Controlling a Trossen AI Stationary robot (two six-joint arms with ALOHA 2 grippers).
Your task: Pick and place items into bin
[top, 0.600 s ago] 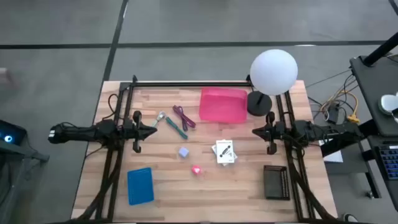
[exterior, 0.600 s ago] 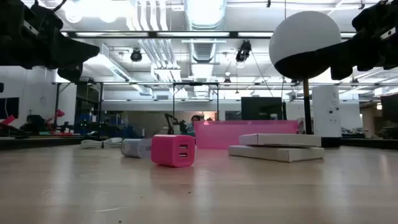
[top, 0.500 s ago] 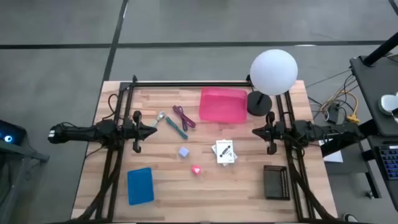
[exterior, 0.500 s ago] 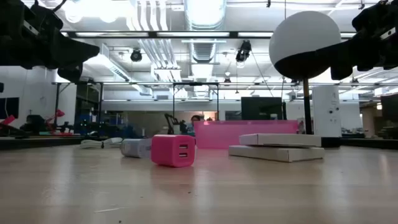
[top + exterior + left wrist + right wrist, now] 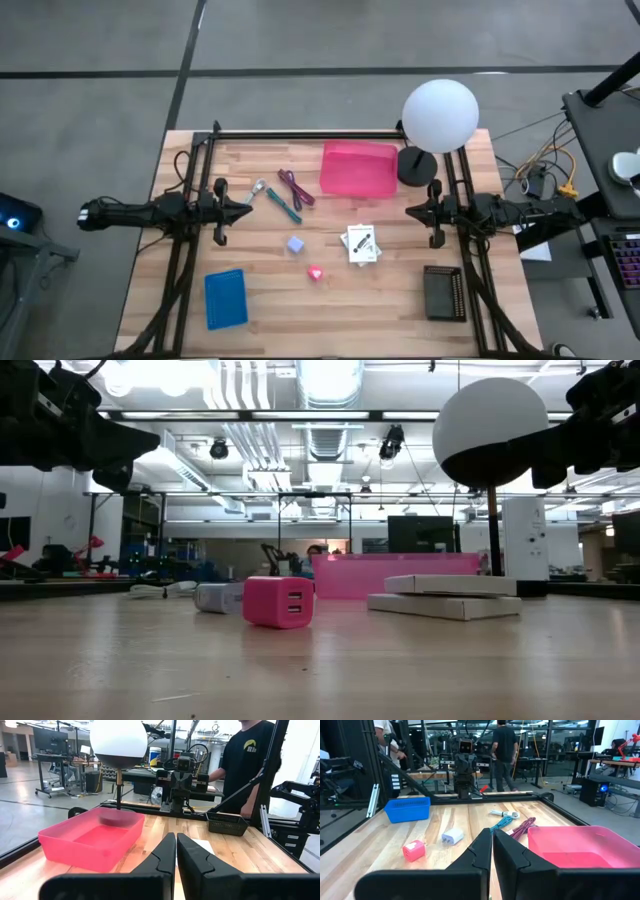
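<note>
From above I'm seeing the teal cable (image 5: 283, 204) lying diagonally beside the purple cord (image 5: 296, 187), both left of the pink bin (image 5: 358, 169) on the worktop (image 5: 400, 290); nothing is shifting from half a second ago. Left pincer (image 5: 246, 210) and right pincer (image 5: 410, 211) are hovering level. In the wrist views both pincers' fingers are sitting together

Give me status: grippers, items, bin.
Left gripper and right gripper shut, empty, parked at table sides. Items loose on table: cable, lavender cube, pink piece, card. Pink bin empty, path unobstructed.
</note>
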